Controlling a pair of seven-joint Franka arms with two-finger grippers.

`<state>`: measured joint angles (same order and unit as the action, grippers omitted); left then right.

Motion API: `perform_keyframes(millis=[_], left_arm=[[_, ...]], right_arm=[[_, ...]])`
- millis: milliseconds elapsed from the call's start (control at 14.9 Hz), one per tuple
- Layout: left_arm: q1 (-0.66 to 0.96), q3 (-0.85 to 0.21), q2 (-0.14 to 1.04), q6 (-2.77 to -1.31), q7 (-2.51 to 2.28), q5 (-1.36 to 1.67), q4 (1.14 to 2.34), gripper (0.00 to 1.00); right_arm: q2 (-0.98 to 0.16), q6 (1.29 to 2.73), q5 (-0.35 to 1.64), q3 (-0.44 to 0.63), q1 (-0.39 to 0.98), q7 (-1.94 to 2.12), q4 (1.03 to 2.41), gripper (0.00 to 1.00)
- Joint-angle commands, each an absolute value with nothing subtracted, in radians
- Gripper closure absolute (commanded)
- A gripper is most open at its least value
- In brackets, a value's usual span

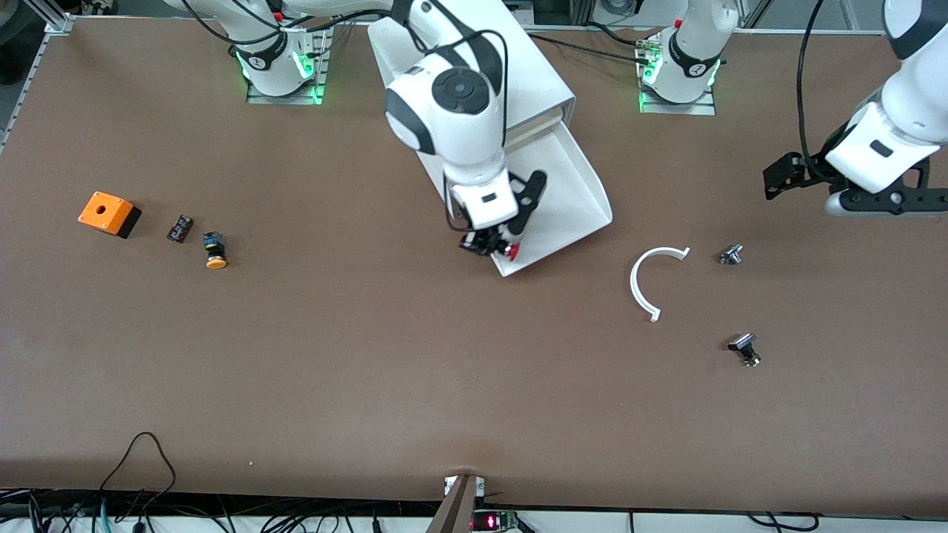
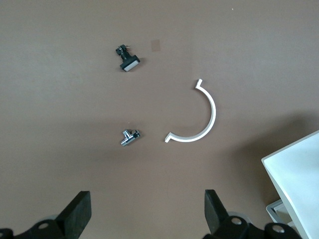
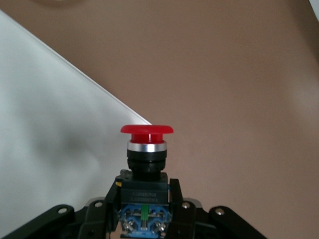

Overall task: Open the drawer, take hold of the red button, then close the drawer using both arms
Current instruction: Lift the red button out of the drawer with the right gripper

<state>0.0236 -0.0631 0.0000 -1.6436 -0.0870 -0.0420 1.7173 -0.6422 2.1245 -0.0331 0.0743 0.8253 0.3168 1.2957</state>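
1. You are looking at the drawer (image 1: 566,192) standing pulled out of its cabinet (image 1: 481,63), giving access.
2. Your left gripper (image 2: 144,211) is waiting with jaws spread, near a white arc (image 2: 197,117).
3. Your right gripper (image 1: 492,244) is gripping the button (image 3: 146,154) over the drawer's front edge, carrying it clear.

Pretty plain setup: a big brown table (image 1: 370,385) with a matte top filled almost the whole shot. Aluminium framing (image 1: 55,18) ran along the top corner toward the right arm's end. Black cables (image 1: 141,474) trailed over the table edge nearest the front camera (a proper tangle down there). Lighting was even and soft, shadows faint.
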Motion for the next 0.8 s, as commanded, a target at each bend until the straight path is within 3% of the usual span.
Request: perform_keyframes(millis=[0, 268, 736], left_arm=[[0.031, -0.064, 0.073, -1.640, -0.061, -0.058, 1.701, 0.00], [0.075, -0.069, 0.184, -1.675, -0.081, -0.020, 1.720, 0.00], [0.192, -0.107, 0.273, -2.078, -0.487, 0.077, 1.891, 0.00]], right_arm=[[-0.562, 2.161, -0.038, 0.112, 0.790, 0.264, 1.440, 0.74], [-0.523, 2.213, -0.011, 0.132, 0.703, 0.226, 1.563, 0.74], [-0.365, 2.232, -0.009, 0.130, 0.571, 0.091, 1.830, 0.74]])
